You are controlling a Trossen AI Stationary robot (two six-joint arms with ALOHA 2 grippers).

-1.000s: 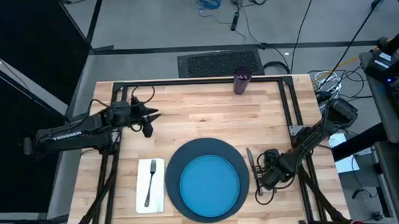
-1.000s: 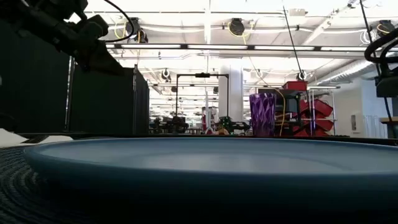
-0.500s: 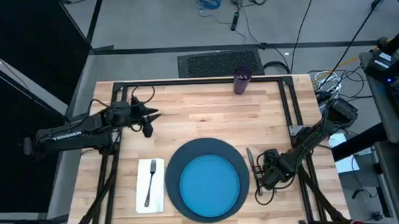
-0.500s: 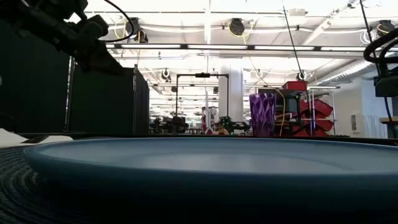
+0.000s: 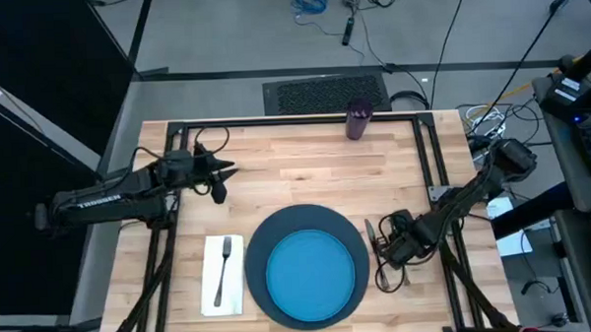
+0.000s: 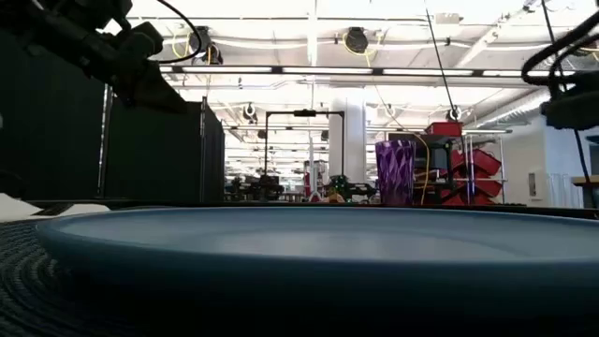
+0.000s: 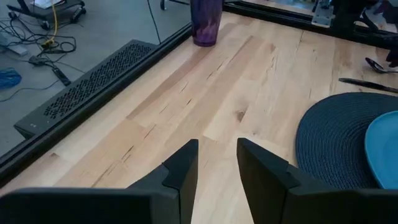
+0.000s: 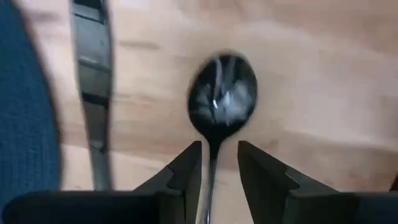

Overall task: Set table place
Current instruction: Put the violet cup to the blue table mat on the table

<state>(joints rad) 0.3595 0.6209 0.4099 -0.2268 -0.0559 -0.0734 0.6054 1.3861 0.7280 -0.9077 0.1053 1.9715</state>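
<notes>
Spoon [image 8: 222, 94]: lies flat on the tabletop [image 5: 296, 176], just beside the knife [image 8: 92, 87], on the side away from the mat. In the right wrist view the handle runs between the two fingers of the right claw; contact with the pads cannot be told.
Knife: lies on the tabletop between the spoon and the mat's rim, close to the rim; touching or not cannot be told.
Mat [image 5: 268, 236]: dark navy, round, at the near edge of the tabletop.
Plate [image 5: 314, 272]: bright blue, sits on the mat, roughly centred.
Napkin [image 5: 222, 275]: white, flat, just beside the mat on the side opposite the knife.
Fork [image 5: 221, 272]: on the napkin, lengthwise.
Cup [image 5: 359, 119]: purple, upright, at the far edge of the tabletop, well apart from the mat.
Right claw [image 5: 385, 250]: low over the spoon, just beside the mat; fingers parted with a narrow gap, handle in the gap.
Left claw [image 7: 217, 167]: raised above bare tabletop, well apart from the mat, on the napkin side; fingers slightly parted, nothing between them.
</notes>
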